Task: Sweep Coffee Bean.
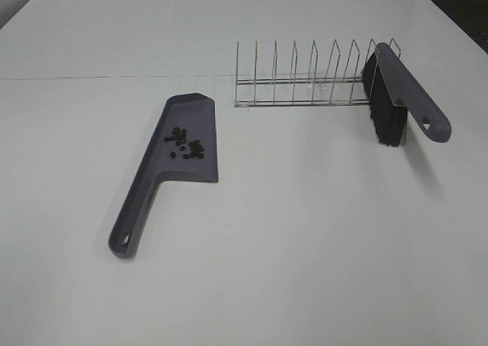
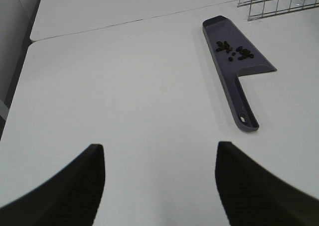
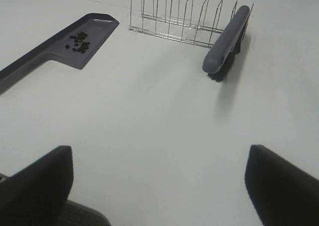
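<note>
Many coffee bean (image 1: 185, 143) clustered on dustpan (image 1: 164, 174), handle toward robot; both grippers released.

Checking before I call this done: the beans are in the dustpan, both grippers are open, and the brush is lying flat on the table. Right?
Not quite. The brush is not flat on the table; it leans in the end of the wire rack, as the exterior high view shows. The coffee beans are in the dustpan, and the left gripper and right gripper are open.

White table (image 1: 305, 254) with dustpan (image 1: 171, 171), wire rack (image 1: 305, 79), brush (image 1: 396, 94).
</note>
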